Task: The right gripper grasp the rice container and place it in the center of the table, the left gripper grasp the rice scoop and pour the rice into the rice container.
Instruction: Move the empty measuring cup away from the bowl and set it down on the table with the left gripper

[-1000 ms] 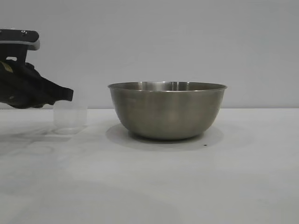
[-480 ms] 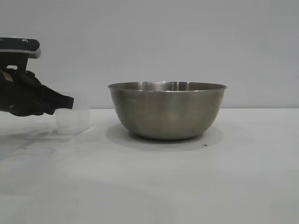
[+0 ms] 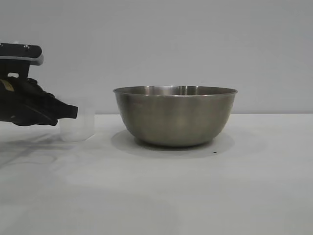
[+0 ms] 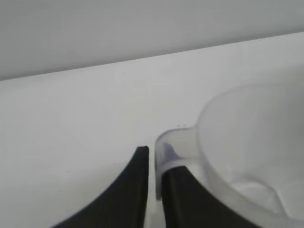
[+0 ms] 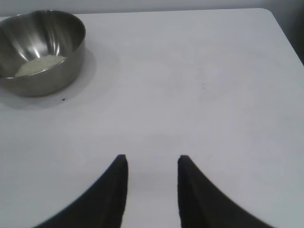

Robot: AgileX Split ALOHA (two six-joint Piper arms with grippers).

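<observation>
The left gripper (image 3: 73, 111), fingers slightly parted around the handle of the cup (image 3: 78, 126), sits left of the bowl (image 3: 175, 116), while the right gripper (image 5: 148, 164) rests open.

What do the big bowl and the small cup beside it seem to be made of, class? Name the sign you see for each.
The rice container: most likely stainless steel, brushed grey, going by its soft reflections and thin rim.
The rice scoop: probably plastic, frosted and translucent, since the table and wall show faintly through it.
</observation>
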